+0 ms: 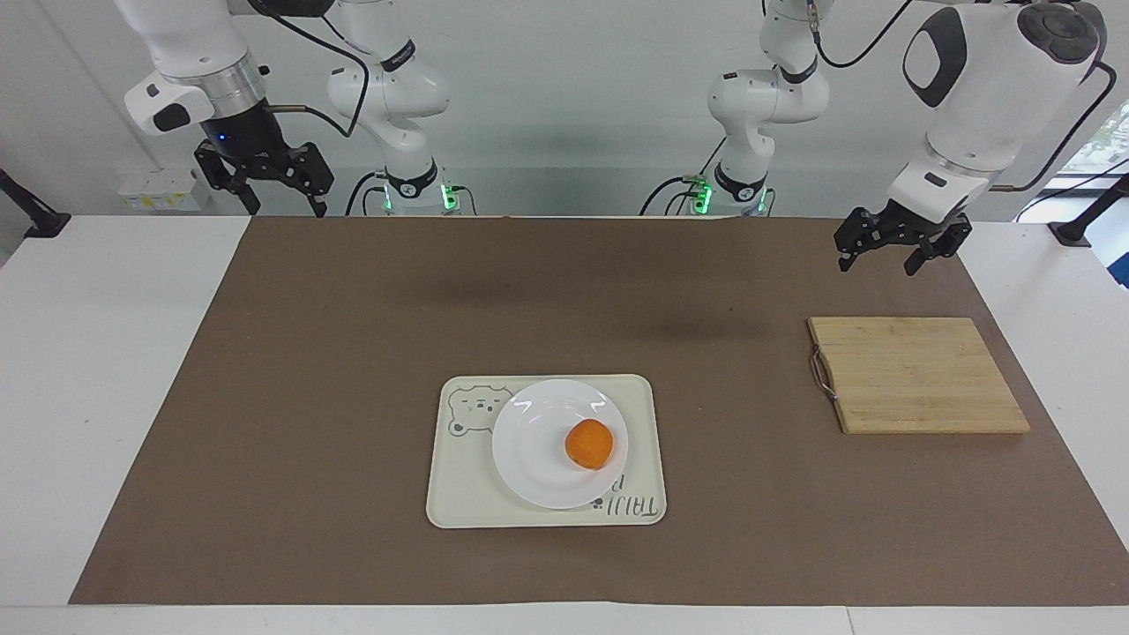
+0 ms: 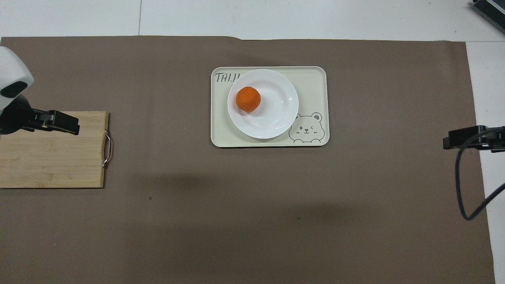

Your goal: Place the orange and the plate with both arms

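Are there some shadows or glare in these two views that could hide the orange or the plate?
Facing view: small glare streaks on the plate rim; the orange shows clearly. Overhead view: soft shadows lie on the brown mat nearer the robots, apart from the tray.

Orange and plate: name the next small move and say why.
Probably none beyond parking: the orange sits on the plate, which rests on the tray. The left gripper and right gripper hang open, raised, holding nothing.
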Available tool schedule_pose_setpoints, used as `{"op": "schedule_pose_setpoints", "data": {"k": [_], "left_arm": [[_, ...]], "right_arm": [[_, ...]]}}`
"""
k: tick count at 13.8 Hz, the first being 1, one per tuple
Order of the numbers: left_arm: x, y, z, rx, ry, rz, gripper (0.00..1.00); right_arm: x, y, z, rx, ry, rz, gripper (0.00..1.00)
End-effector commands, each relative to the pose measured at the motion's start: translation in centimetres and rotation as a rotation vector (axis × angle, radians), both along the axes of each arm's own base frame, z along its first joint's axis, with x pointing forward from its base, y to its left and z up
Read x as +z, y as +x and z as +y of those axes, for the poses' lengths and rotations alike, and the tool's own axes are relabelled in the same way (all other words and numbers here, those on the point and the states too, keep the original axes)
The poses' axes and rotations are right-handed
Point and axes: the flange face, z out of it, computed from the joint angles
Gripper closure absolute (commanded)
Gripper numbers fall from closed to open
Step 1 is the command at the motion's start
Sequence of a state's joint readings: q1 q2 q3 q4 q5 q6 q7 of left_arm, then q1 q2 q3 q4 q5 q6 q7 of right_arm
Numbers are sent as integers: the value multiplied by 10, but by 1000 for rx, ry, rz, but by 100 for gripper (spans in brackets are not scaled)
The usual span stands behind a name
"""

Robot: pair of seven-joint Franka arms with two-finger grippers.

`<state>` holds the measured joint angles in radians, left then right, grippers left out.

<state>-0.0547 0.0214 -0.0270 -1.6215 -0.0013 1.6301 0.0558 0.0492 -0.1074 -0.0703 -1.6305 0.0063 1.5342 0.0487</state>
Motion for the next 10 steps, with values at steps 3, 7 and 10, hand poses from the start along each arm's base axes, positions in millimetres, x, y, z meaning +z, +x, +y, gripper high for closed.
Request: {"op": "schedule_pose_setpoints", "data": {"k": [3, 7, 10], "left_arm": [[4, -2, 2, -9, 20, -2, 0], [4, -2, 3, -8, 21, -2, 0], [4, -2, 3, -8, 21, -2, 0]], "right_arm": [[20, -8, -6, 63, -79, 14, 0], [18, -8, -7, 54, -61, 0, 0], [17, -8, -7, 53, -58, 2, 0]]}}
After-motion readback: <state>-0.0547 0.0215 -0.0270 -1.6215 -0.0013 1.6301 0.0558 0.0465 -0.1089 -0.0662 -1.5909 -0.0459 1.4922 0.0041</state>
